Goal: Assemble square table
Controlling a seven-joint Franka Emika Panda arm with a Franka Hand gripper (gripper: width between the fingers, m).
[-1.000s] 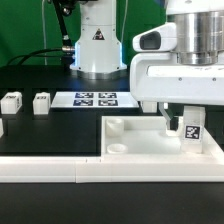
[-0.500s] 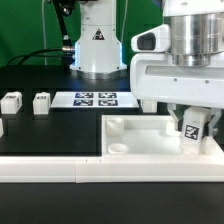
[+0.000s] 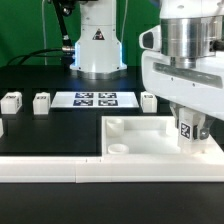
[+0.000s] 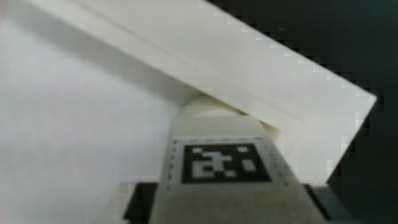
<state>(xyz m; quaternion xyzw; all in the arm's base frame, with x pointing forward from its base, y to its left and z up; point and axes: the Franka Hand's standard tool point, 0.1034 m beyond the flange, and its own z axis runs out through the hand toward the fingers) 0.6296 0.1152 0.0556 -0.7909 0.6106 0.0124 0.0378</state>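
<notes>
**Colleague:** Was the end effector (image 3: 188,131) grasping anything?

**Me:** Yes. I saw it clamped on a tagged leg block (image 4: 222,162), which stood upright inside the square top (image 3: 140,141), at its corner on the exterior view's right.

**Colleague:** Any advice?

**Me:** I judged it best to keep the block vertical, centre it over the corner socket, and press gently. That smooth, hard white plastic looked slippery.

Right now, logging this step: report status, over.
Gripper shut on leg block. Leg block low inside square tabletop, near a corner. Nothing blocking seen.
</notes>
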